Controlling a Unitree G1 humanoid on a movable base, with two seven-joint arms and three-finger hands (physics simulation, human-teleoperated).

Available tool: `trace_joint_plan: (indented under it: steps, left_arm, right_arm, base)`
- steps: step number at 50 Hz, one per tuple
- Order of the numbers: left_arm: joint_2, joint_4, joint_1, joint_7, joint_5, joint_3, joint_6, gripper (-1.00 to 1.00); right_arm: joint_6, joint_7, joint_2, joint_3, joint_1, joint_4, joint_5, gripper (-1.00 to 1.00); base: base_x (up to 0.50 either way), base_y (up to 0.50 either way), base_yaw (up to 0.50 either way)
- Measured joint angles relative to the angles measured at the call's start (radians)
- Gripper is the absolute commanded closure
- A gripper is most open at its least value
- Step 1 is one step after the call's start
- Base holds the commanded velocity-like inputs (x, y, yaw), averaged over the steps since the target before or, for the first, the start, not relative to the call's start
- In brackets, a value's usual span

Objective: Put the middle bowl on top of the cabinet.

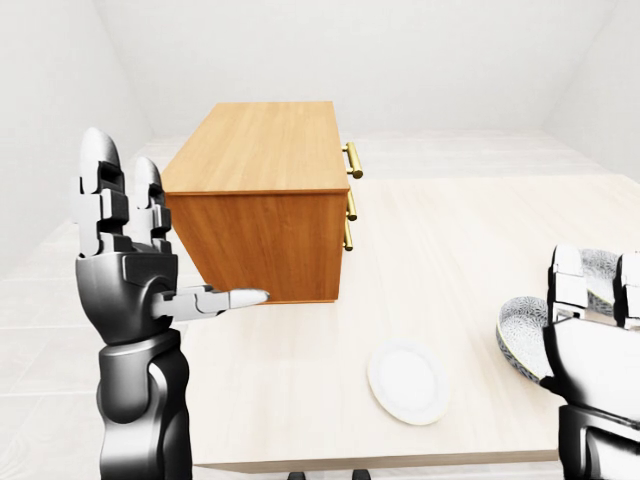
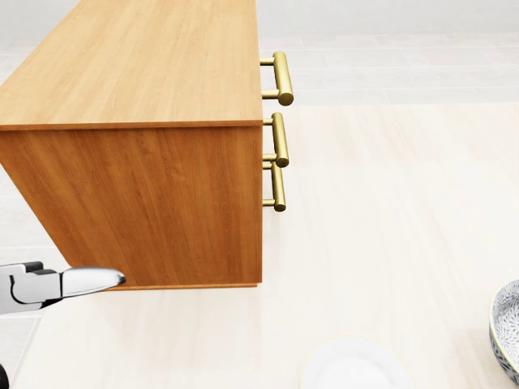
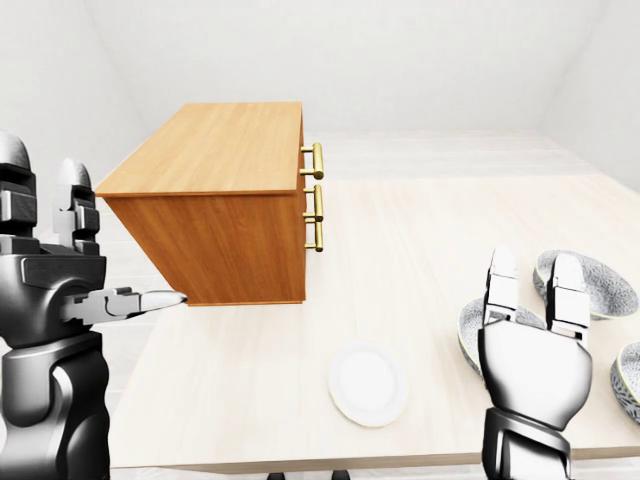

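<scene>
Your robot hands are both empty, fingers spread: left robot hand (image 1: 125, 285) beside the cabinet (image 3: 215, 150), right robot hand (image 3: 530, 365) raised near the bowls. The middle bowl (image 3: 612, 285), probably this one, sits on the bench (image 3: 420, 230) at right-eye view's right. It looks rigid, glazed and breakable, so pinch its rim.

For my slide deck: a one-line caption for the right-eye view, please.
Humanoid's left hand and right hand raised open over a table bearing cabinet, white plate and patterned bowls.
</scene>
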State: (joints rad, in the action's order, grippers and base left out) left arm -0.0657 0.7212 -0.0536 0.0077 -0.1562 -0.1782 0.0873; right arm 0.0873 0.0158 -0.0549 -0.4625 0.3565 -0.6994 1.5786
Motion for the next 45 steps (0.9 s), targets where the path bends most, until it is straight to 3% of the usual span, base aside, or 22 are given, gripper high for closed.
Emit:
trace_joint_plan:
  steps: [16, 45]
  left_arm:
    - [0.003, -0.008, 0.003, -0.01, 0.012, 0.009, 0.0, -1.0]
    - [0.007, -0.014, 0.007, -0.024, 0.03, 0.023, 0.0, -1.0]
  right_arm:
    - [0.0, 0.096, 0.057, 0.116, -0.01, 0.128, 0.067, -1.0]
    - [0.0, 0.209, 0.146, 0.137, -0.024, 0.446, -0.025, -1.0]
  base:
    - [0.0, 0.0, 0.0]
    - [0.0, 0.0, 0.0]
